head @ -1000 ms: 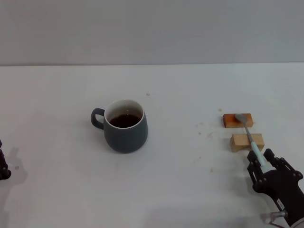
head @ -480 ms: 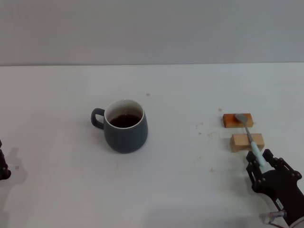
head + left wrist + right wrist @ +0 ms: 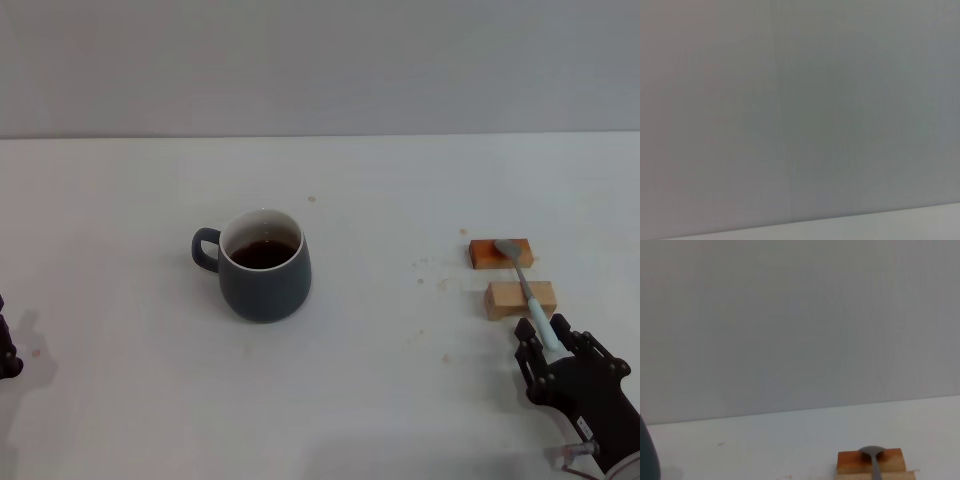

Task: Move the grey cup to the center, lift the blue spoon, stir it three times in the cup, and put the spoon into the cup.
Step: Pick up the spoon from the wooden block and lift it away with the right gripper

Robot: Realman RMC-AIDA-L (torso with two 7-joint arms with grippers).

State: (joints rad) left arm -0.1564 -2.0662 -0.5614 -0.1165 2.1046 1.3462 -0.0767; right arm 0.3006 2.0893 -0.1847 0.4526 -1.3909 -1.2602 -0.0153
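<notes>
Fingers of my right gripper (image 3: 549,341) sit spread around the blue spoon (image 3: 527,291) handle's tip, not yet clamped. It lies across two wooden blocks (image 3: 519,299). The grey cup (image 3: 264,265) stands mid-worktop (image 3: 380,190); left gripper (image 3: 6,350) parked, state unclear.

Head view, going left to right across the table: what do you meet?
Left gripper at the edge → the grey cup → wooden blocks carrying the blue spoon → right gripper at the spoon's handle.

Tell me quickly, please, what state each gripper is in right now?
Left gripper: at the table's left edge; state cannot be told.
Right gripper: open, fingers around the blue spoon's handle end.
</notes>
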